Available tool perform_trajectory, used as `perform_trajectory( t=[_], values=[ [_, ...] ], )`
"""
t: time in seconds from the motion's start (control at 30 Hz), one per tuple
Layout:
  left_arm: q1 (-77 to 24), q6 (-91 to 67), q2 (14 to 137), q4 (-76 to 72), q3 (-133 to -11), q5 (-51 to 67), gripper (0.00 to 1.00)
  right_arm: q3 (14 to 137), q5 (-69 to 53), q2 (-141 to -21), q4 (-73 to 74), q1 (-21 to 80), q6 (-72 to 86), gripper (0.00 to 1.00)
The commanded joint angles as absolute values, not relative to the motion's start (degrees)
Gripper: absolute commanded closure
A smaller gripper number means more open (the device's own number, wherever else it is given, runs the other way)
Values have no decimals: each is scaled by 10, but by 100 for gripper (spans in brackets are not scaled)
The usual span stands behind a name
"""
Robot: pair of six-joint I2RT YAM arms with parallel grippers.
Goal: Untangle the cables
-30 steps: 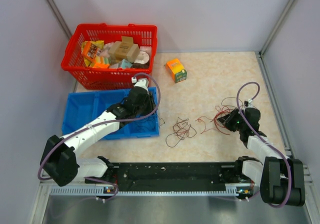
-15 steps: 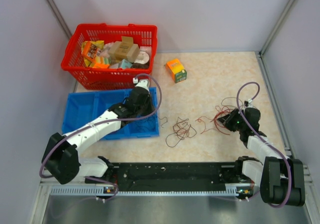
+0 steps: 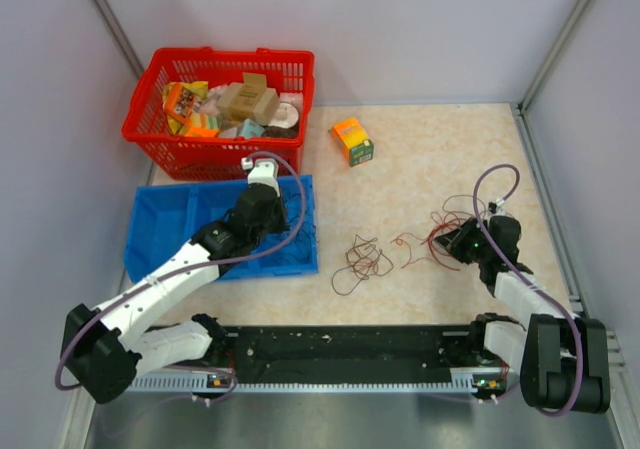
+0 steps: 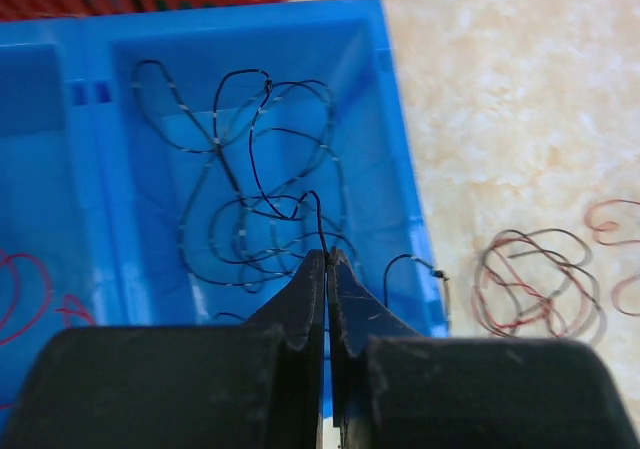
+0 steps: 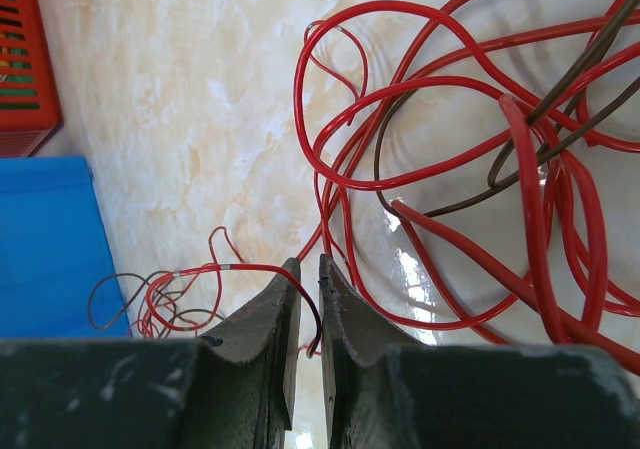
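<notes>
Left claw (image 4: 327, 269) closed on black cable (image 4: 255, 184) over blue bin (image 4: 400, 169), right claw (image 5: 308, 274) nearly closed by red cables (image 5: 450, 149) on desk (image 3: 420, 159).

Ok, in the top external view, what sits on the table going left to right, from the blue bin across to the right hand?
Blue bin → small wire bundle → red loose strand → red wire tangle → right hand.

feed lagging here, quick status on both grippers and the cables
Left gripper shut on black cable over blue bin. Right gripper slightly open by red cables. Red-brown tangle beside it. Nothing blocking.
</notes>
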State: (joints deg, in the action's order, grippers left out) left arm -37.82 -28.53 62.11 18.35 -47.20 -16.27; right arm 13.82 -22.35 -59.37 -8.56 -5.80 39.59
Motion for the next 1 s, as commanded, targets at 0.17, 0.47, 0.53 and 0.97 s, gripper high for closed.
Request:
perform_trajectory(
  t=[0.17, 0.47, 0.53, 0.97],
  values=[
    [-375, -257, 679, 207, -462, -251, 100, 136, -228, -588, -110, -63, 391, 87],
    [-384, -235, 715, 260, -497, -273, 99, 137, -227, -588, -111, -63, 391, 87],
    [-421, -215, 707, 276, -508, -347, 97, 137, -227, -590, -112, -63, 391, 87],
    [-470, -222, 600, 279, -559, -274, 24, 135, -223, -580, -108, -63, 388, 88]
  ],
)
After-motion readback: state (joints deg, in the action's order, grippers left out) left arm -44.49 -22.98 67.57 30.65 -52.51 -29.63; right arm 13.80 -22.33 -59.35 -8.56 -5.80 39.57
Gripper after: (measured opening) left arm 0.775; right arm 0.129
